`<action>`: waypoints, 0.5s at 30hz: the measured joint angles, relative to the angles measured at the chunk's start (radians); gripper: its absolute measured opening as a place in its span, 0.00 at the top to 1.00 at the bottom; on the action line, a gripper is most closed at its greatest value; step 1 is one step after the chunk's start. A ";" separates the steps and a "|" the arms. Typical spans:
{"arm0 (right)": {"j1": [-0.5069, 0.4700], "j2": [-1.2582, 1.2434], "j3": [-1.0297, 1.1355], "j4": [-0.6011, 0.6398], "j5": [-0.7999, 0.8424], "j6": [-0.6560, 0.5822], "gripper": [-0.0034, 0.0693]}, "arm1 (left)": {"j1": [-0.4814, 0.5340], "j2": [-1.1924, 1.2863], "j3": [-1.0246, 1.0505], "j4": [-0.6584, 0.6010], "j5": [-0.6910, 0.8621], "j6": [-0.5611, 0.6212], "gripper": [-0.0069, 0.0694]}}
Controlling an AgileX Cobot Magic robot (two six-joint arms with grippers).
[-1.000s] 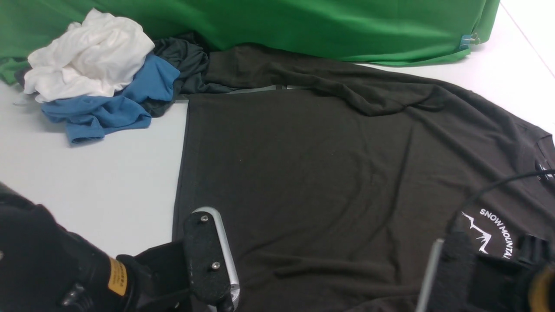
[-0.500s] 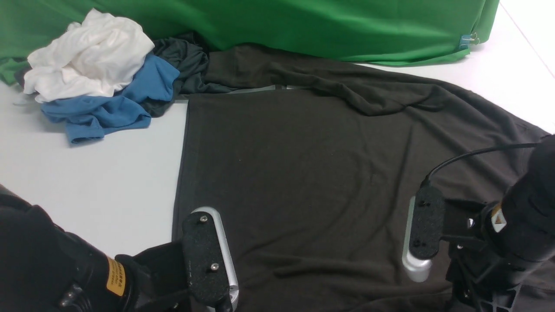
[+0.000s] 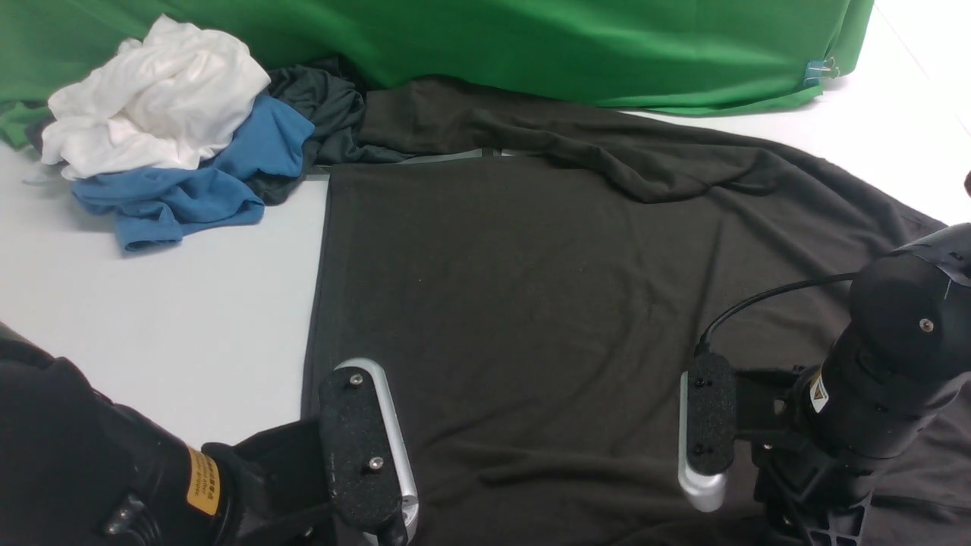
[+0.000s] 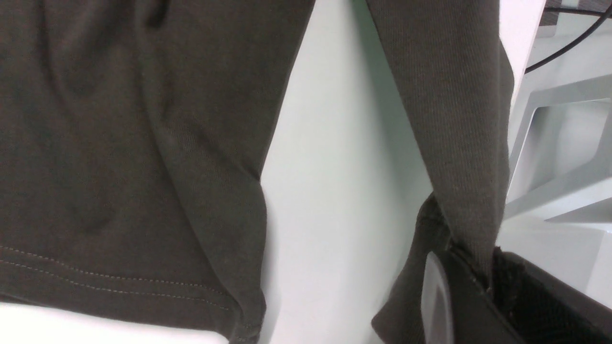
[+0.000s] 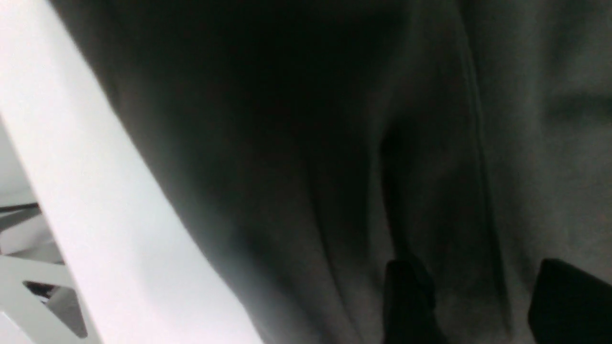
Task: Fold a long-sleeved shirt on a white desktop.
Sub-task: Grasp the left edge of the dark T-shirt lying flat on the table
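Observation:
The long-sleeved shirt [image 3: 531, 303] lies spread flat across the white desktop [image 3: 190, 318], with one sleeve bunched along the back. My left arm [image 3: 114, 470] is at the shirt's near left corner. In the left wrist view the left gripper [image 4: 485, 282] is shut on a narrow band of the shirt's fabric [image 4: 454, 119], on the near sleeve. My right arm [image 3: 895, 356] hangs over the shirt's near right part. The right gripper [image 5: 478, 277] is open, its two dark fingers apart just above the fabric [image 5: 311, 143].
A pile of white [image 3: 159, 98], blue [image 3: 190, 189] and dark grey [image 3: 318, 98] garments sits at the back left. A green cloth backdrop [image 3: 569, 45] runs along the back. The desktop's near edge [image 5: 95, 191] lies close to both grippers.
My right arm has come in from the lower right corner and moved left over the shirt, now covering the white logo. The left arm has not moved.

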 joint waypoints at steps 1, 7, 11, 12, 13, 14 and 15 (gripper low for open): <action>0.000 0.000 0.000 0.006 0.001 -0.005 0.48 | 0.000 0.000 0.000 0.000 0.000 0.000 0.83; 0.000 0.001 0.004 0.026 0.001 -0.047 0.68 | 0.000 0.000 0.000 0.001 0.000 0.000 0.83; 0.000 0.001 0.004 0.028 -0.007 -0.049 0.80 | 0.000 0.000 0.000 0.001 0.000 0.000 0.83; 0.000 0.001 0.004 0.028 -0.008 -0.050 0.85 | 0.000 0.000 0.000 0.001 0.000 0.000 0.83; 0.000 0.001 0.004 0.028 -0.008 -0.050 0.86 | 0.000 0.000 0.000 0.001 0.000 0.000 0.83; 0.000 0.001 0.004 0.028 -0.008 -0.050 0.90 | 0.000 0.000 0.000 0.001 0.000 0.000 0.83; 0.000 0.001 0.004 0.028 -0.008 -0.047 0.91 | 0.000 0.000 0.000 0.001 0.000 0.000 0.83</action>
